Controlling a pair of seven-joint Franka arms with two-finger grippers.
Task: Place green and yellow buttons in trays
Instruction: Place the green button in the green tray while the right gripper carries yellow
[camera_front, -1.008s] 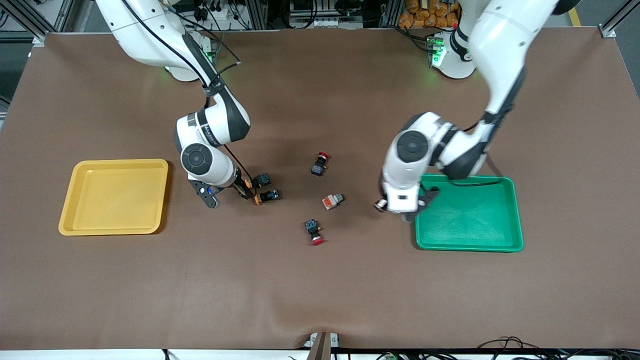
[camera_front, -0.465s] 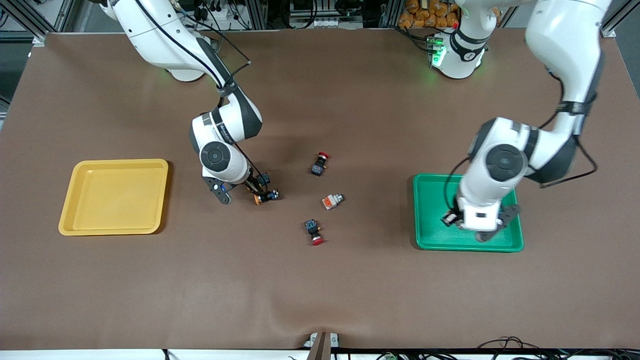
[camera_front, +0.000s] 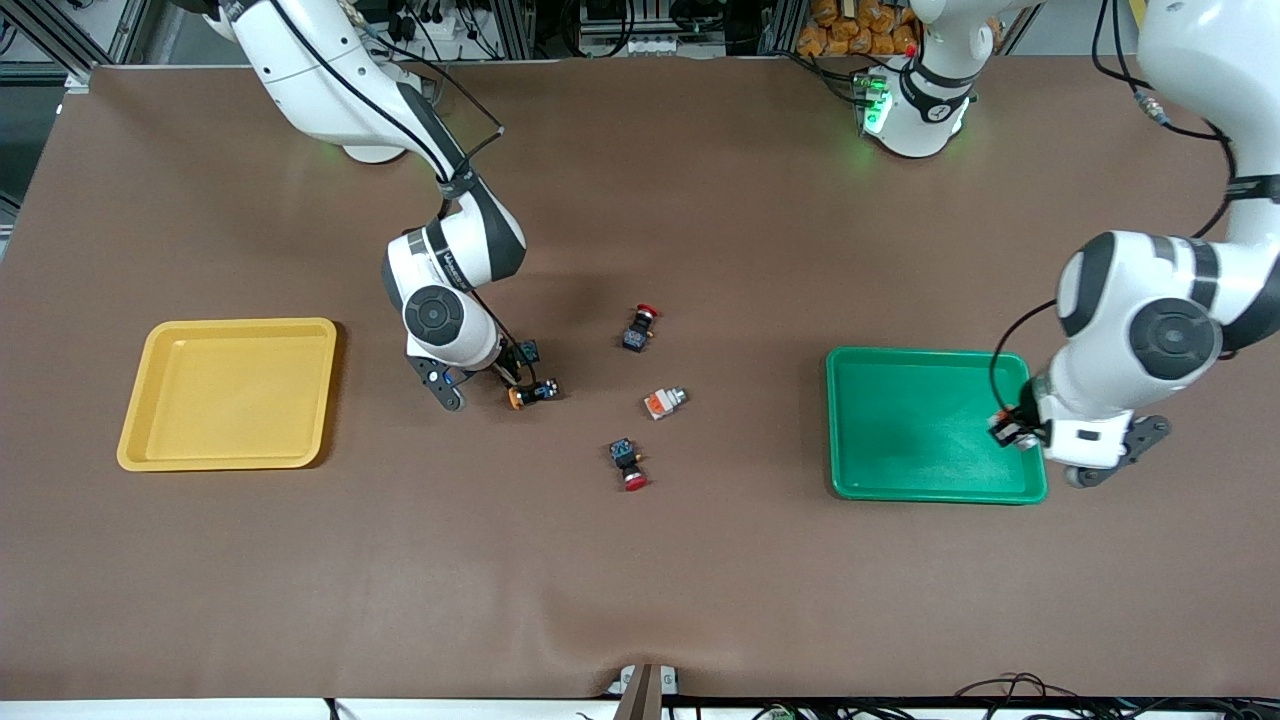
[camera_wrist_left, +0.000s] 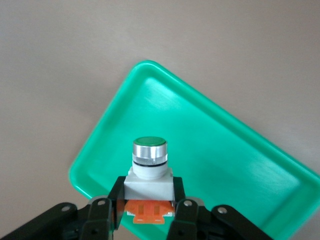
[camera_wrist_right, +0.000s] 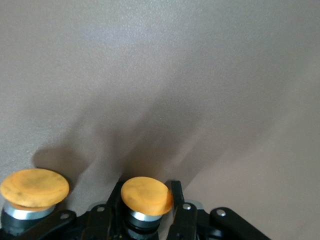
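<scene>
The brown-covered table (camera_front: 640, 560) carries a yellow tray (camera_front: 228, 393) at nine o'clock and a green tray (camera_front: 930, 425) at three. Near the centre lie two red-capped switches (camera_front: 639, 328) (camera_front: 627, 463), a white-and-orange switch (camera_front: 664, 402) between them, and a yellow-capped switch (camera_front: 533, 392) toward nine o'clock.

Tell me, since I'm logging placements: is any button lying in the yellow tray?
No, the yellow tray holds nothing in the front view.
</scene>
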